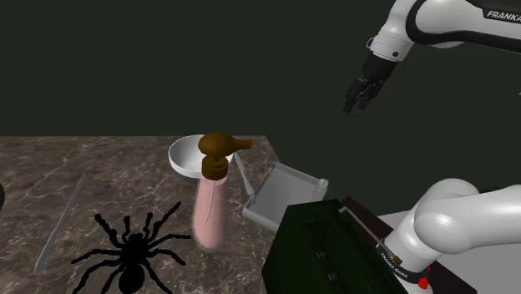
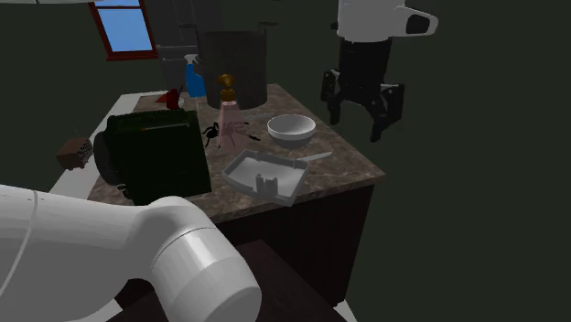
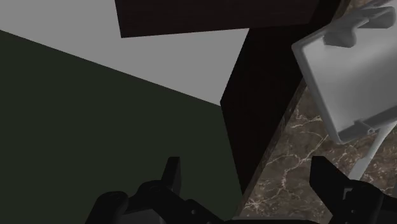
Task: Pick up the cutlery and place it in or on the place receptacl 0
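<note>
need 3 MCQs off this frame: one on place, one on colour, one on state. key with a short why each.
1. The spider is:
A on the floor
B on the counter beside the pink bottle
C on the arm's stand

2. The pink bottle's pump is:
A blue
B white
C brown

3. The gripper is:
A open and empty, in the air
B shut on a utensil
C shut on nothing

Key:
1 B: its legs spread on the marble top right next to the pink bottle.
2 C: the pump head and collar are brown in the shoulder view.
3 A: the fingers stand apart with nothing between them, and the gripper hangs above and off the counter's edge.
</note>
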